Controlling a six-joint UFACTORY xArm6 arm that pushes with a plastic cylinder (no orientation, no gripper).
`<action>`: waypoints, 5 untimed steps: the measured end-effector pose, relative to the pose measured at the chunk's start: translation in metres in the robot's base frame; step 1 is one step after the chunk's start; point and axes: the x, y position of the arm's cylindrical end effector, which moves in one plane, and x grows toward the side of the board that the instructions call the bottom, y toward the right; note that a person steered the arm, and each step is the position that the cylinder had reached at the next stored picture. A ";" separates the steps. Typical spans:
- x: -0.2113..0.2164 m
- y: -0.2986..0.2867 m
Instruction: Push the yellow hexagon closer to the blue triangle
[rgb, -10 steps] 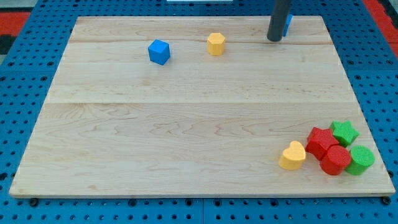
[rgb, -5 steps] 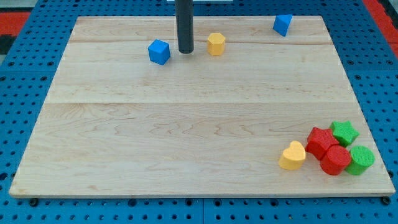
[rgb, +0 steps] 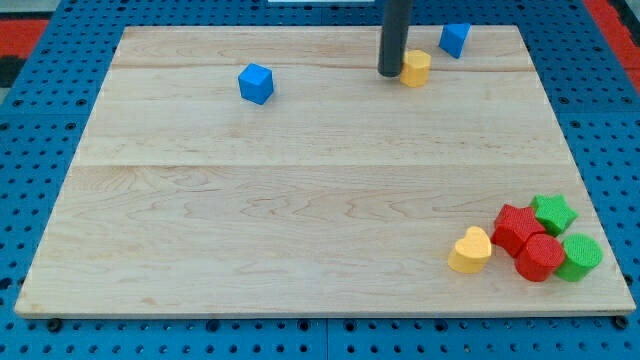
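No claw here: the tip (rgb: 391, 73) touches the yellow hexagon (rgb: 416, 68) at its 9 o'clock; the blue triangle (rgb: 454, 39) lies near, toward 1 o'clock.

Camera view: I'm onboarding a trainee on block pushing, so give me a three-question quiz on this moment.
1. True or false: my tip is at the view's left side of the yellow hexagon.
2. Which block lies nearest the yellow hexagon? A) blue cube B) blue triangle C) yellow heart
3. Fill in: the two green blocks sit at the view's bottom ____.

Key: 1 true; 2 B; 3 right.
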 end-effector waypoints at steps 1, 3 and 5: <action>0.000 0.017; 0.017 0.032; 0.013 0.045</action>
